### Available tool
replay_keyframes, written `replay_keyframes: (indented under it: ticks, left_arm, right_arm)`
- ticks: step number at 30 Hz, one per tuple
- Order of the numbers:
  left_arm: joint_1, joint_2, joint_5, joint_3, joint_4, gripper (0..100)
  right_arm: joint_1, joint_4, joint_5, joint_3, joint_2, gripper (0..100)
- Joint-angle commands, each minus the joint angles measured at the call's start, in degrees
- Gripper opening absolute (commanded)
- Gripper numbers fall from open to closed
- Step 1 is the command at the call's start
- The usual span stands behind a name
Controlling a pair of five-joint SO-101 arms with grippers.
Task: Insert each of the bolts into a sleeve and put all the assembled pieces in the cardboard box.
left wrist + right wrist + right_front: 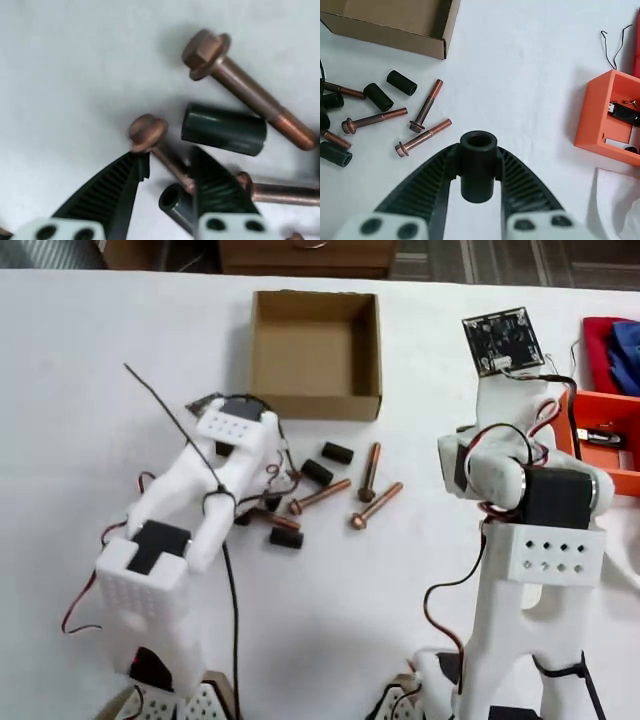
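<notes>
Copper and black on white
Each bolt (375, 118) is copper-coloured, each sleeve (378, 96) matt black; the desk (530, 75) is white, the cardboard box (315, 405) plain brown, the bin (597, 120) orange; left claw (170, 156) and right claw (477, 150) are ribbed black on white.

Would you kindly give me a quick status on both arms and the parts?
Left gripper open, straddling a bolt. Right gripper shut on a sleeve, upright. Cardboard box holds nothing yet; other sleeves crowd the left pick.

Bolts (426, 106): copper-toned metal, smooth shanks, threaded ends, dull sheen. Sleeve (478, 167): black, matt, smooth, apparently plastic. Cardboard box (315, 406): brown, matt. Table (80, 360): white, smooth, matt. Fingers (427, 185): black ribbed plastic.
</notes>
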Motion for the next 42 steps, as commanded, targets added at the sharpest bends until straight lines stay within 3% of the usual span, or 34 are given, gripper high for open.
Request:
replay_keyframes:
  ticks: [1, 6, 16, 25, 31, 33, 37, 39, 42]
  left_arm:
    - [-0.35, 2.11, -0.18, -0.04, 0.18, 6]
    - [-0.35, 2.29, -1.49, -0.04, 0.53, 6]
    - [-1.05, -4.31, -28.4, -2.51, 0.53, 6]
    - [-6.77, -15.21, -29.54, -6.73, 0.79, 6]
    - [-13.45, -20.04, -31.74, -6.37, 10.99, 6]
    - [-14.95, -20.04, -39.65, -5.32, 15.65, 6]
    - [-20.75, -20.04, -62.86, -1.89, 17.76, 6]
    - [-25.23, -20.04, -71.47, -0.4, 14.24, 6]
    - [-30.33, -19.96, -77.98, 2.77, 5.98, 6]
  right_arm:
    - [0.48, 0.04, 0.09, -0.35, -1.36, 2.2]
    - [0.48, 0.22, 0.09, -0.35, -1.63, 2.2]
    - [0.57, 0.22, 0.09, -0.35, -1.63, 2.2]
    - [0.48, 0.22, 0.09, -0.35, -1.71, 2.2]
    - [0.31, 0.22, 0.09, -0.35, -1.71, 2.2]
    - [0.31, 0.13, 0.09, -0.35, -1.71, 2.2]
    - [0.22, 0.04, 0.09, -0.35, -1.71, 2.2]
    - [0.22, 0.04, 0.09, -0.35, -1.71, 2.2]
    - [0.22, 0.04, 0.09, -0.35, -1.63, 2.2]
